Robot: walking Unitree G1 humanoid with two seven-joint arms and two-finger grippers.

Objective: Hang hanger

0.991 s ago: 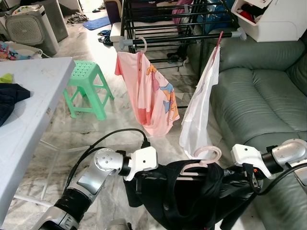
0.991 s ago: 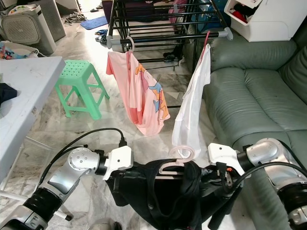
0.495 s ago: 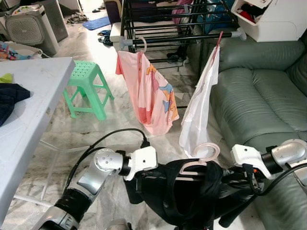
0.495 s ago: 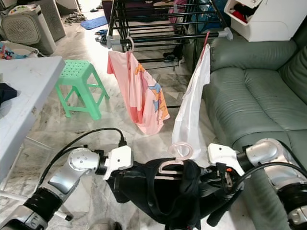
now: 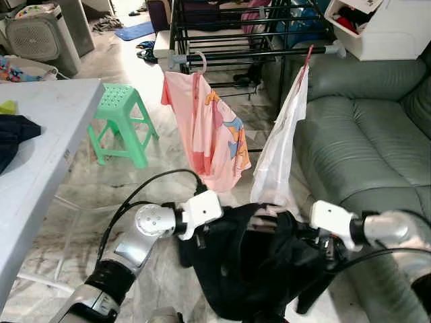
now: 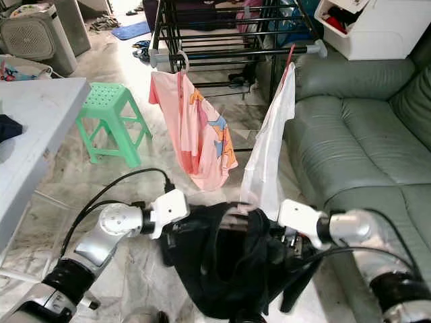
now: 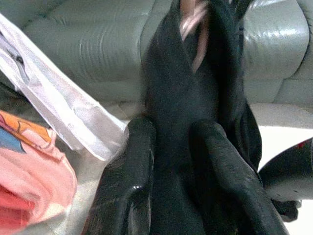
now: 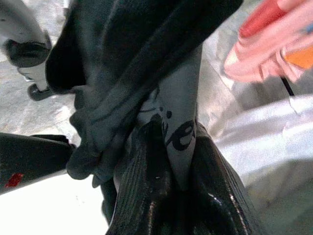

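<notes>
Your left tool [image 7: 168, 161] is pinching a fold of the black garment [image 5: 259, 262] between its two fingers, and your right tool [image 8: 173, 161] is clamped on the other side of the same cloth, a grey printed strip caught between its fingers. Held from both sides like this, the garment stays stretched on its pink hanger [image 7: 195, 24], so it cannot slide off while you carry it. The hanger itself is mostly buried in the cloth; you can make out a blurred pink bit near the top of the bundle, low between your two arms, above the floor [image 5: 81, 202] and well short of the drying rack [image 5: 222, 30].

On the rack's front rail [image 5: 256, 54] a pink shirt [image 5: 209, 134] hangs toward the left end and a white shirt [image 5: 283, 148] toward the right end, leaving a bare stretch of rail between them. That gap looks like your best target. You would need to raise the bundle and free the hook first; I judge the task barely halfway along. Watch the sofa [image 5: 363, 134] beside your right arm.
</notes>
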